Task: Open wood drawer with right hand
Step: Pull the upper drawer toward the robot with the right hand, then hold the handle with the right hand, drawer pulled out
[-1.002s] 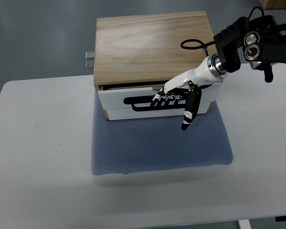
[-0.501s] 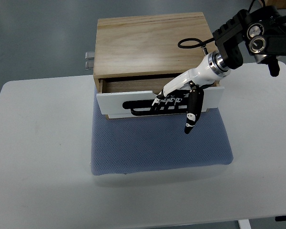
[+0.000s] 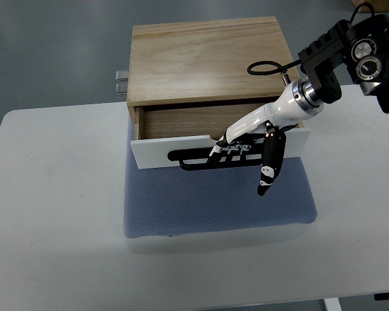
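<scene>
One white surface carries everything in the top view, with a blue mesh mat spread on it and a wooden drawer box standing at the mat's far edge. The box's wood drawer is partly out — its white front panel stands clear of the box, tilted so the left end sits nearer the camera than the right, and a strip of bare wooden floor shows behind it. A black bar handle runs along the panel's face.

The step in hand looks like the pull itself, nearly done: the drawer is open enough to see inside, yet much of its length appears to remain in the box. The next move would call for a short straight draw toward the robot, keeping the panel from skewing further so the drawer does not bind in its slot.

The right hand comes in from the right edge on a black forearm with a white wrist. Its four fingers are curled over the handle from above, hooked around the bar and gripping it, while the black thumb hangs straight down in front of the panel over the mat, touching nothing that can be made out. No left arm shows.
</scene>
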Robot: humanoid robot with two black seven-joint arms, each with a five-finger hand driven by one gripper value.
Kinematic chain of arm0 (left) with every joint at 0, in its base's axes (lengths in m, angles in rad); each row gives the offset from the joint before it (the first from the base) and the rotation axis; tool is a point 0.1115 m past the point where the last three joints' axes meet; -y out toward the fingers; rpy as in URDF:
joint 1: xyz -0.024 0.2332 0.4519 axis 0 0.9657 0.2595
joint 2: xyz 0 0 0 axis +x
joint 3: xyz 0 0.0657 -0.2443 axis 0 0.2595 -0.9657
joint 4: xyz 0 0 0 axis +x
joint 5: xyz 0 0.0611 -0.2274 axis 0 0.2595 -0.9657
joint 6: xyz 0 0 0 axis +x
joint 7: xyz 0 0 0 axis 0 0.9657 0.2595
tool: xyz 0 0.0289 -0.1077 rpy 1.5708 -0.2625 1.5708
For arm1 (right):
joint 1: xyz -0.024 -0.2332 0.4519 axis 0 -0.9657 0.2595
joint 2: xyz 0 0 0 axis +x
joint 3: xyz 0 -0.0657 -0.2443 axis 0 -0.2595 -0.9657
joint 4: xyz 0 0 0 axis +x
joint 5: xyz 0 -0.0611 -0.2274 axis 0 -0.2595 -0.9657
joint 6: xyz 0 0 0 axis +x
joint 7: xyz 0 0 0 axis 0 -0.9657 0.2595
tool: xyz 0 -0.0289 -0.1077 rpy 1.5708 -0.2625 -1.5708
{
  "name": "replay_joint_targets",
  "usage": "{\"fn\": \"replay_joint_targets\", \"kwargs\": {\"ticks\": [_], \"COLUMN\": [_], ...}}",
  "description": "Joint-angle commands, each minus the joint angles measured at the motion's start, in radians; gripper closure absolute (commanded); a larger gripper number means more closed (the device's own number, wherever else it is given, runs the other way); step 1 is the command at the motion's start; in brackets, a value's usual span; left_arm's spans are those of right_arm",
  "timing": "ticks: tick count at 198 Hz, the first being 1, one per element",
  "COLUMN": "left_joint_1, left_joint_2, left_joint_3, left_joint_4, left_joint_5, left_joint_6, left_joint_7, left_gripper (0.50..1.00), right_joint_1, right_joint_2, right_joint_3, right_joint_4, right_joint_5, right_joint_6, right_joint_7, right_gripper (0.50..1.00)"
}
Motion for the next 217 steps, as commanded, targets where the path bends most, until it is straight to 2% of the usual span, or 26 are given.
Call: {"fn": "replay_joint_targets", "kwargs": {"ticks": [1, 99, 217], "left_joint_1": [0.000, 0.000, 0.000], "left_joint_2": [0.000, 0.000, 0.000], "left_joint_3": [-0.001, -0.001, -0.001], "left_joint_4": [0.000, 0.000, 0.000], "left_joint_5": [0.000, 0.000, 0.000], "left_joint_6": [0.000, 0.000, 0.000], "left_joint_7": [-0.001, -0.001, -0.001], "left_gripper": [0.500, 0.500, 0.500], "right_joint_1": [0.005, 0.011, -0.049], "right_joint_2": [-0.004, -0.002, 0.024], "right_joint_3": [0.002, 0.009, 0.009], "right_joint_4": [0.015, -0.003, -0.040], "right_joint_5": [0.000, -0.003, -0.008], "right_joint_6": [0.000, 0.000, -0.008], "right_joint_7": [-0.001, -0.007, -0.007], "right_gripper": [0.556, 0.556, 0.556]}}
